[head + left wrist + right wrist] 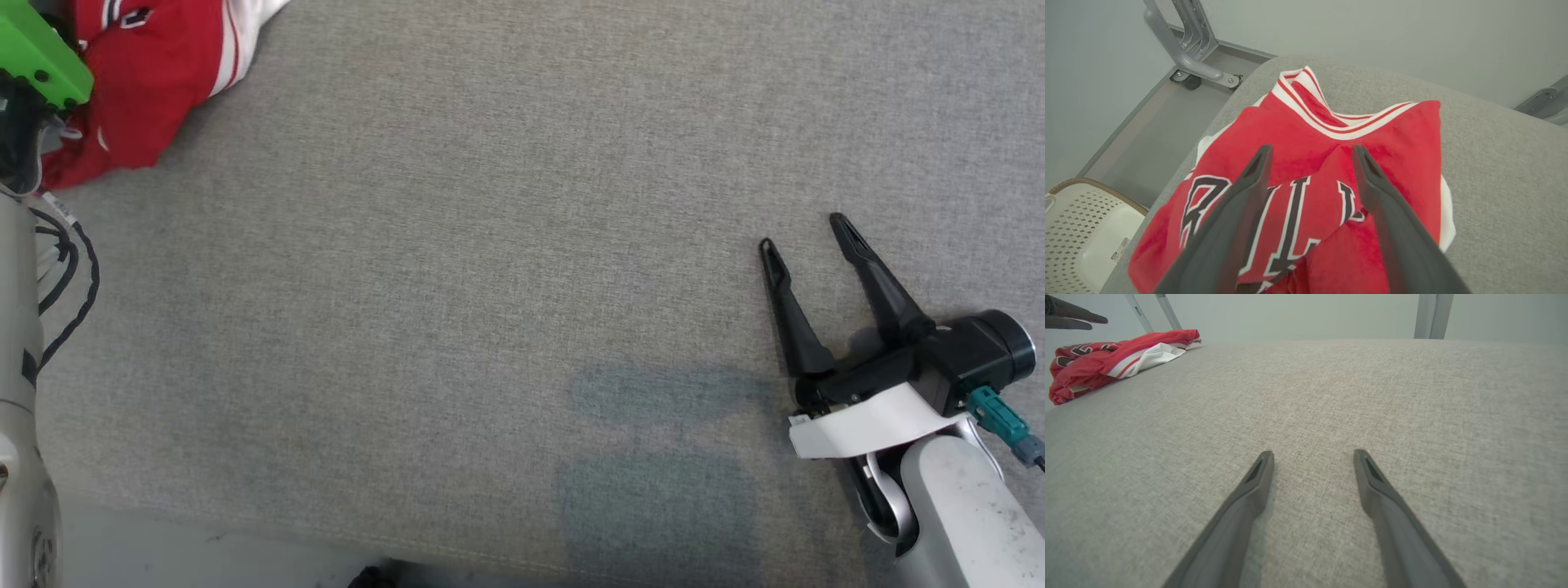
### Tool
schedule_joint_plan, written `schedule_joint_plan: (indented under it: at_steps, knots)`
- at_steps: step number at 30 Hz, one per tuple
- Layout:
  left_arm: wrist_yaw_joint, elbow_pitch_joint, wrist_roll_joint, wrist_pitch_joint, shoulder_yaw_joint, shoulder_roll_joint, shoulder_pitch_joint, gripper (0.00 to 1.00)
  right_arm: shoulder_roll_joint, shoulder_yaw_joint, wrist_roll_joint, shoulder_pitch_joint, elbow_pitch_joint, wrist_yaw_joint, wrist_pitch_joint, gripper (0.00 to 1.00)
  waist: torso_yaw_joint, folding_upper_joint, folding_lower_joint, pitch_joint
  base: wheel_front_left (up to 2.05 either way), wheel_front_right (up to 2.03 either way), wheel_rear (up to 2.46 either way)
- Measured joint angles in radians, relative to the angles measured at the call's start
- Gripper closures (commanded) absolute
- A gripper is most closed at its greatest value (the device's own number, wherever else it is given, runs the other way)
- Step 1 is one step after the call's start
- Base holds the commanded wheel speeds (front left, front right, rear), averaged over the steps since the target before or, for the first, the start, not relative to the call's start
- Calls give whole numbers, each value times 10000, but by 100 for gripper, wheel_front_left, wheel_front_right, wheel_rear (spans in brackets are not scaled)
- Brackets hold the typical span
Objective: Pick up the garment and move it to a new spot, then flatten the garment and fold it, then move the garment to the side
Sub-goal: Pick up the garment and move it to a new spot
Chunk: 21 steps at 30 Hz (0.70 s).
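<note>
A: garment [1396, 134] status?
B: red jersey, bunched at the far left corner of the grey fabric surface [457, 286]. One edge may hang over the rim, hard to tell. Left gripper [1311, 151] hovers just above it, jaws spread wide, empty. Right gripper [801, 231] likewise wide and empty, well apart over bare cloth
A: handling?
B: light, limp knit, will sag and drag. I'd pinch the striped collar trim [1331, 122], not the middle. Woven surface, probably some friction. Pale wall behind, metal frame on castors [1188, 61], perforated white basket [1081, 228] on the floor below the corner
</note>
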Motion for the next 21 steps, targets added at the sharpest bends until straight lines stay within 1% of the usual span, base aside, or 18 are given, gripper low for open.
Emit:
schedule_joint_plan:
  at_steps: [4, 8, 14, 15, 16, 17, 19, 21]
  knots:
    - [-2, 320, -504, 972, -472, 245, -186, 0, 8, -50, 0, -141, -180, 33, -23, 0, -257, 0, 0, 319, 0, 0, 0]
    - [-2, 508, -943, 1791, -957, 357, -246, 0, -4, -63, -2, -227, -366, 65, -69, 0, -443, 0, 0, 596, 0, 0, 0]
    - [0, 437, -1563, 2533, -1578, 550, -187, 0, 8, -69, -15, -361, -447, 69, -88, 0, -599, 1, -1, 825, 0, 0, 0]
    - [2, 380, -1653, 2617, -1678, 589, -152, 21, 10, -69, -17, -371, -453, 69, -88, 0, -606, 0, -1, 839, 0, 0, 0]
    - [2, 328, -1726, 2615, -1774, 623, -124, 88, 10, -77, -17, -378, -453, 69, -88, 0, -604, 1, -1, 844, 0, 0, 0]
    - [2, 265, -1850, 2617, -1877, 646, -91, 100, 10, -88, -25, -380, -453, 69, -88, 0, -598, 1, -1, 841, 0, 0, 0]
    - [0, 86, -1996, 2556, -2094, 690, 13, 100, 8, -100, -33, -383, -447, 67, -88, 0, -585, 1, 0, 829, 0, 0, 0]
    - [0, -71, -2082, 2255, -2322, 759, 123, 100, 8, -100, -48, -390, -420, 67, -88, 0, -578, 1, 0, 795, 0, 0, 0]
